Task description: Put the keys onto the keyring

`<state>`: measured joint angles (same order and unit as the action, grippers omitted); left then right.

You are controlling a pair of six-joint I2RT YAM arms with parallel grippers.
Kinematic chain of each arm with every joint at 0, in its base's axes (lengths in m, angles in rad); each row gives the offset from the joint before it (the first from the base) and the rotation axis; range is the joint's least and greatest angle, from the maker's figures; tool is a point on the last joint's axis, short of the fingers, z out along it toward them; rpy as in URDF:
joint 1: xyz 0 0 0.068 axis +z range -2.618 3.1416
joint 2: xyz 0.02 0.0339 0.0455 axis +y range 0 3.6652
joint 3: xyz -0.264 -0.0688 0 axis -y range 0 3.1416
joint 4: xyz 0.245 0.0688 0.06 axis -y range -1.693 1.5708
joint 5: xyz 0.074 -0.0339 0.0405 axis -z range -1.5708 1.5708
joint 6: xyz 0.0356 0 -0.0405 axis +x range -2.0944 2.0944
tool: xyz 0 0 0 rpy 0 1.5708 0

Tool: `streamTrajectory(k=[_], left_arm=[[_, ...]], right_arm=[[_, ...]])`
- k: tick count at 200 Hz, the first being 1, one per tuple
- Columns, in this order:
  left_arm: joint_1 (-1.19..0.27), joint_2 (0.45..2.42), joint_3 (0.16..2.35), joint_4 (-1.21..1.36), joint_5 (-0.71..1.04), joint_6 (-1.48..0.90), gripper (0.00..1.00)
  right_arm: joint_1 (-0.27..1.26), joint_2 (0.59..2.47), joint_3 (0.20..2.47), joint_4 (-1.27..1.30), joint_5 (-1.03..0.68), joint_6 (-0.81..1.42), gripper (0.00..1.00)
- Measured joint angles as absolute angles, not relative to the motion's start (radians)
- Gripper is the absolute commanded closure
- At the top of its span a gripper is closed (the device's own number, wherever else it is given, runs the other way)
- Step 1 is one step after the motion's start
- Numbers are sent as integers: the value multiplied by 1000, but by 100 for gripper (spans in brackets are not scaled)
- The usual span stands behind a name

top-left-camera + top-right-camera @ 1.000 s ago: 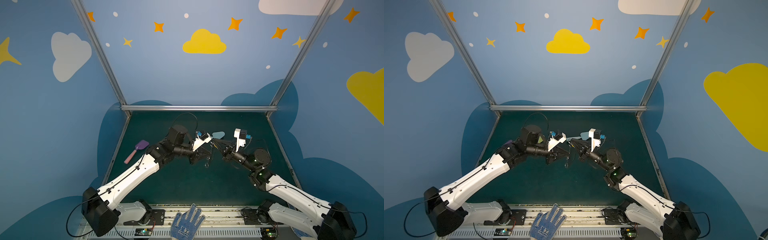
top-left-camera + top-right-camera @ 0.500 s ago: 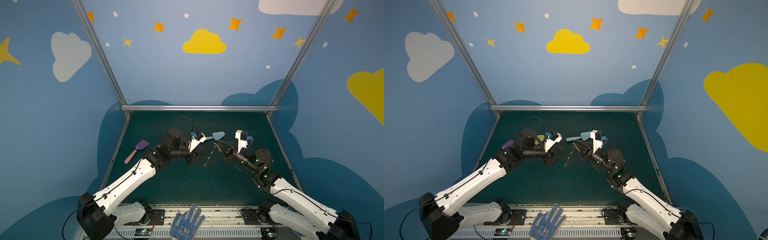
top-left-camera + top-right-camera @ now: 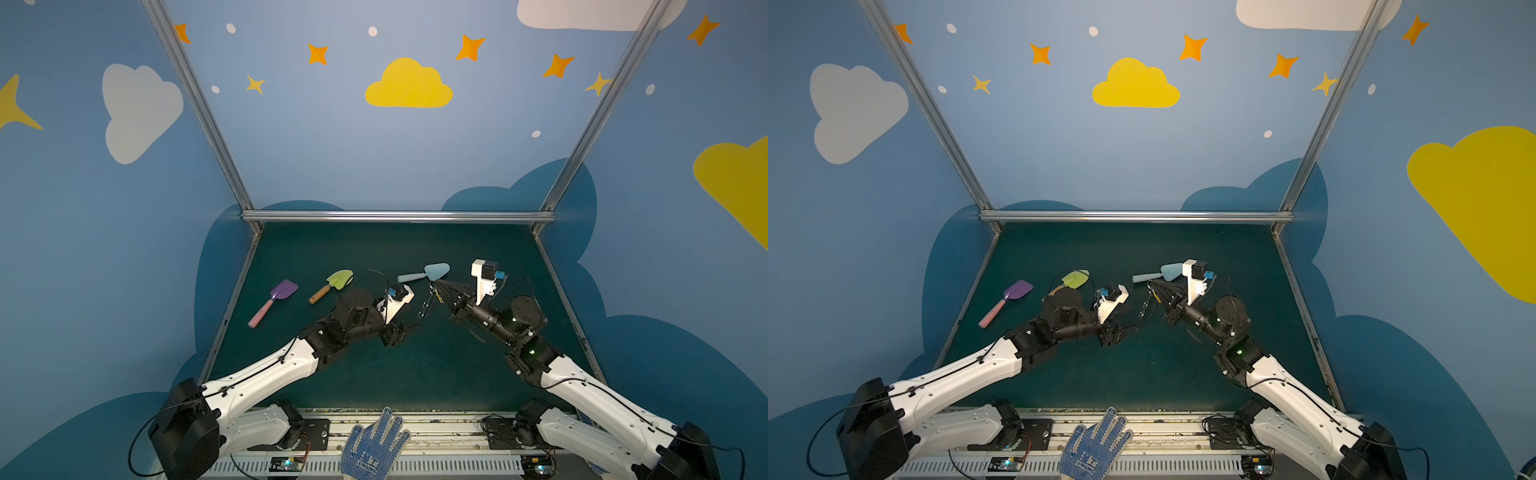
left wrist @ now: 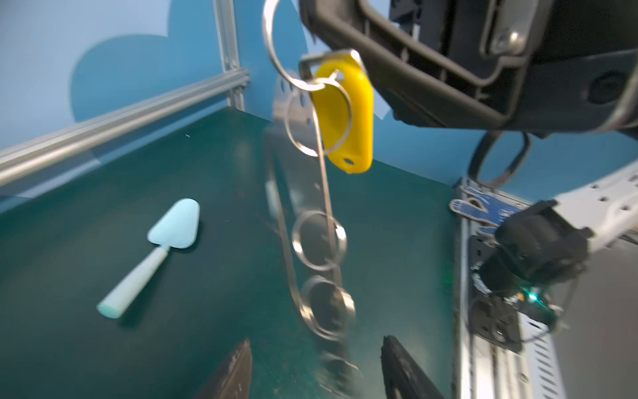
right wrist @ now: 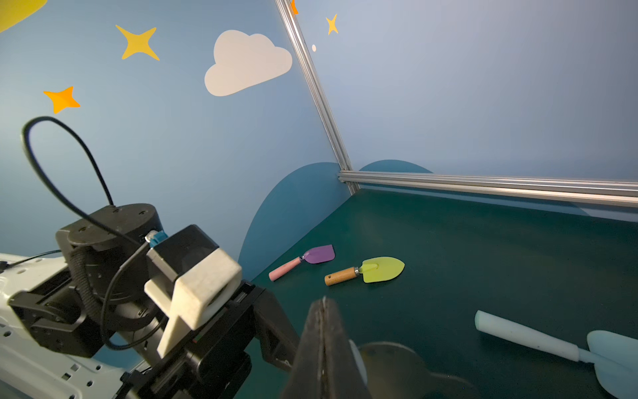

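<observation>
Keys [image 4: 345, 114] and keyring [image 3: 426, 303] hang together above mid-table from the clamped right gripper [image 3: 435, 284]; left gripper [image 3: 409, 329] spread, empty, just near-left; likely light, stiff, slippery, swingy metal; pinch the plate's flat edge, not the rings.

Readable text: none in any view.
Blue glove [image 3: 376, 446]: white printed mark on its back, seen in both top views, too small and blurred to make out.
Wall stickers [image 3: 408, 85]: clouds, stars and small white dots only, plain shapes without lettering.
</observation>
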<state>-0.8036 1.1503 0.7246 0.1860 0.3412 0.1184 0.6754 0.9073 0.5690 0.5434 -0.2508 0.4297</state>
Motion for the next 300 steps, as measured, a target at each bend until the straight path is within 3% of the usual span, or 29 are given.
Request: streamTrajectory(k=[57, 92, 103, 124, 143, 203, 215, 233, 238, 300], left_arm=[[-907, 1196, 695, 348, 188, 161, 37], [-908, 1237, 696, 365, 120, 162, 42], [-908, 1248, 696, 365, 90, 165, 50], [-908, 1261, 698, 366, 51, 187, 81], [-905, 1262, 713, 355, 31, 215, 96], [-820, 1196, 825, 118, 89, 304, 96], [-807, 1182, 856, 36, 110, 334, 96], [-791, 1172, 902, -77, 109, 365, 96], [-780, 1171, 917, -110, 99, 373, 96], [-754, 1225, 1120, -446, 31, 499, 96]], right_arm=[[675, 918, 588, 565, -252, 450, 100], [675, 918, 591, 586, -255, 460, 100], [675, 918, 591, 588, -255, 464, 100], [675, 918, 591, 593, -255, 471, 100], [675, 915, 591, 595, -255, 473, 100], [638, 839, 556, 551, -249, 461, 100], [626, 819, 535, 538, -250, 458, 90], [608, 782, 490, 506, -247, 454, 52], [601, 769, 477, 491, -243, 453, 46], [575, 717, 437, 378, -222, 432, 32]])
